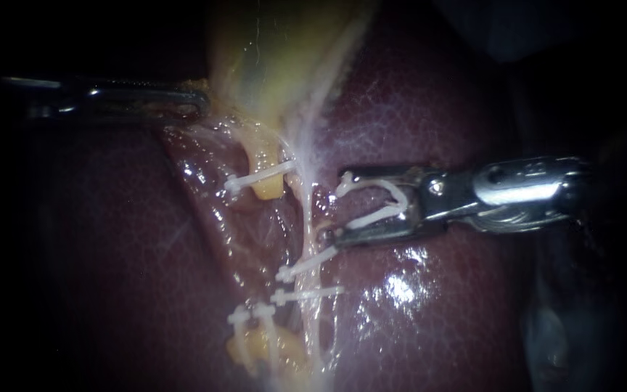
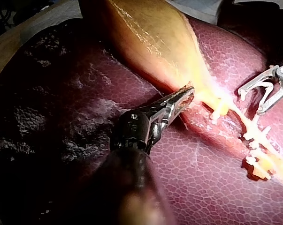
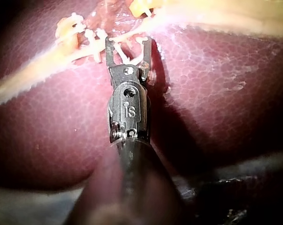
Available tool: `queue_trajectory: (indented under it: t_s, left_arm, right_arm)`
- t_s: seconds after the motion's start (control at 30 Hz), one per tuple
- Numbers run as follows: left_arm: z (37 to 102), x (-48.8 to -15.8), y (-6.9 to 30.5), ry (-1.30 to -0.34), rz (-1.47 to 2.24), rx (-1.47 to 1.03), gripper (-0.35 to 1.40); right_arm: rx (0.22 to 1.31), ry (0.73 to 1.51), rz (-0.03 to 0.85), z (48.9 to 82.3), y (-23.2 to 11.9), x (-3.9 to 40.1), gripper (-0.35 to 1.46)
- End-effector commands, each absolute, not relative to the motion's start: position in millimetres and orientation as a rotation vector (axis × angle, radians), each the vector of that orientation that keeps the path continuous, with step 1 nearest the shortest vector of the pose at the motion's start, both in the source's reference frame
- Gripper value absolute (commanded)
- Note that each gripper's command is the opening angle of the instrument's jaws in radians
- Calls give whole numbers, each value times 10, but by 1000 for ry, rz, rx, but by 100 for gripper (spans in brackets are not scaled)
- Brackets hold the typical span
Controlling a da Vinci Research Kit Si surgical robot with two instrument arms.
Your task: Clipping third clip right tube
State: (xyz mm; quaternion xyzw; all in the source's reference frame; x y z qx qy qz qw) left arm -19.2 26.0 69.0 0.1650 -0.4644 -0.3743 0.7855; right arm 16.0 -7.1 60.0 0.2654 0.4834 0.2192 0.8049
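- Dark all round the edges, so the whole stage is one glossy, dark-red mottled liver point(image 1: 429, 94).
- The slim silver right instrument point(image 1: 340, 206) comes in from 3 o'clock. Its jaws are spread wide, with one open white plastic clip point(image 1: 369, 218) seated between them and touching both.
- The target is the thin, pale whitish right tube point(image 1: 304, 210), at 9 o'clock from those tips and just beside them. Its long axis runs roughly 12 to 6, square across the jaw mouth.
- I can't tell from the endoscope or right wrist view whether the tube is inside the mouth yet. My guess is it needs a short push toward 9.
- That tube carries two clips: an upper closed white clip point(image 1: 306, 266) at about 7 o'clock from the jaws, and a lower closed white clip point(image 1: 306, 295) just under it. I'd reckon the third belongs on the 12 o'clock side of them.
- Further toward 9 there's a short yellow tube stump point(image 1: 266, 190) with one white stump clip point(image 1: 259, 178) across it.
- Down at 7 o'clock is a small cluster of white clips point(image 1: 252, 314). It looks like two, but they're hard to separate.
- The dark slender left instrument point(image 1: 201, 101) sits at 10 o'clock, well apart from the tube. Its jaws are pinched on the rim of the yellow-green translucent gallbladder point(image 1: 284, 51), so the right one is clearly nearer.
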Motion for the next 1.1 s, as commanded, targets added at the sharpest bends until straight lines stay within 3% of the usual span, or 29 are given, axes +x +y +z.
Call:
queue_trajectory:
  t_s: [0.03, 0.27, 0.67, 1.1]
  left_arm:
    - [690, -192, 260, -1002, -807, 355, -35]
    - [689, -193, 259, -1001, -808, 355, -35]
    - [689, -194, 259, -1002, -807, 357, -35]
    - [688, -194, 258, -1002, -807, 356, -35]
  right_arm:
    - [575, 1031, 477, 605, -73, 162, 50]
    - [630, 1013, 548, 634, -84, 174, 49]
    - [695, 991, 552, 653, -96, 199, 48]
    - [1016, 1206, 732, 678, -80, 200, 46]
